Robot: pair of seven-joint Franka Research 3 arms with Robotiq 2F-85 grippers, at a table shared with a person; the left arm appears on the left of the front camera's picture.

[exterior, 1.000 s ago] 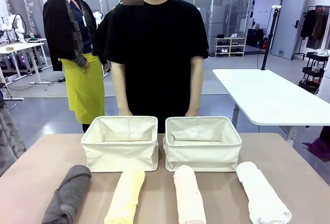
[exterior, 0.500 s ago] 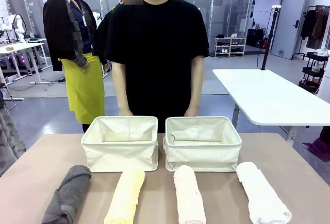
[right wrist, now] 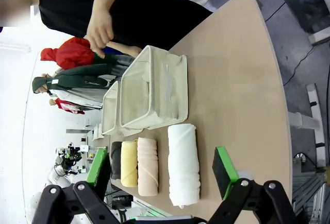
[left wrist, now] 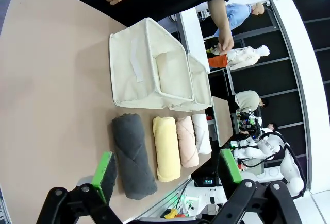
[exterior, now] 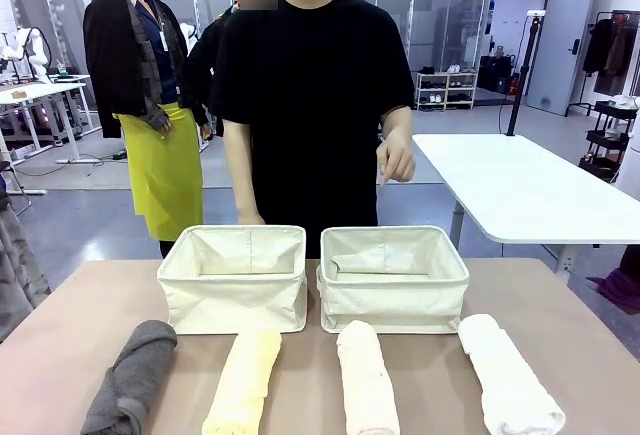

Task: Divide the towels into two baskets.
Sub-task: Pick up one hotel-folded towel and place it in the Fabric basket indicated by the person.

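Aloft, left gripper (left wrist: 166, 170) and right gripper (right wrist: 161, 170) hover, jaws wide, empty; person's hand (exterior: 397, 163) at belly height, fingers down.

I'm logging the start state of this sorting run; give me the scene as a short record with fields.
Towels: dark grey terry cloth roll, pale yellow terry roll, pale peach terry roll, white terry roll, left to right in a row on the tan table.
Baskets: left cream canvas basket, right cream canvas basket, side by side behind the row, no towel inside.
Person's hand: raised, touching nothing.
Left gripper: open, holding nothing.
Right gripper: open, holding nothing.
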